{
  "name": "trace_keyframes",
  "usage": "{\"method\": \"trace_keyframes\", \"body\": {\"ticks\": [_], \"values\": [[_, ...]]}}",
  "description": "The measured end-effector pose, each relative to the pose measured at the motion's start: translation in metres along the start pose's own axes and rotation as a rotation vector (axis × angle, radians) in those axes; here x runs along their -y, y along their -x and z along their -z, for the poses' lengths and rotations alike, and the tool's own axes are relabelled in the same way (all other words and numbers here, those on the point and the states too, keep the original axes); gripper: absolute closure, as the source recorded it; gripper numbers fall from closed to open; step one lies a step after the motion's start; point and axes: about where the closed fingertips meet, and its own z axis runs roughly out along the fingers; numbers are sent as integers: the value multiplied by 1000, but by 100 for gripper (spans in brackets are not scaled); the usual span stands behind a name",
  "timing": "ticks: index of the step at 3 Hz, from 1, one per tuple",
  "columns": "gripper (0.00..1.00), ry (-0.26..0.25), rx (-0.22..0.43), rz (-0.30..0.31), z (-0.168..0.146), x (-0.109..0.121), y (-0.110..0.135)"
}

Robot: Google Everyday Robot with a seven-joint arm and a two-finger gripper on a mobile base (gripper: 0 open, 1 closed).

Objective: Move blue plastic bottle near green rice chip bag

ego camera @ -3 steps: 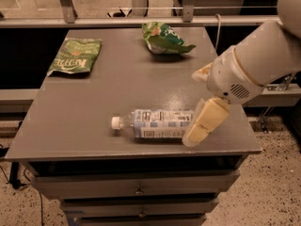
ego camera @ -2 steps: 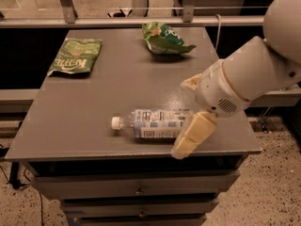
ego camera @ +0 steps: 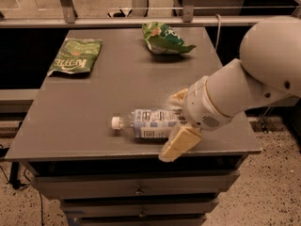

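lying on its side near the worktop's (ego camera: 94,102) front edge, the blue plastic bottle (ego camera: 150,124) is straddled at its base by the unclenched hand (ego camera: 173,126); a firm clamp, then carriage to the far green rice chip bag (ego camera: 164,37), seems needed.

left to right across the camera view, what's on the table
flat dark-green bag with white lettering → clear plastic bottle with blue-white label → gripper at the bottle's base end; left out: puffy light-green chip bag, far back, overlapping the bottle's span
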Motion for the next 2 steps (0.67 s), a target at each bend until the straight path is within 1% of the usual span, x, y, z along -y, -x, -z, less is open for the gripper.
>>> {"method": "trace_keyframes", "body": {"ticks": [1,2], "values": [[41,-11,-9,14,-15,6,-2],[65,-21,-20,26,-21,11,-4]]}}
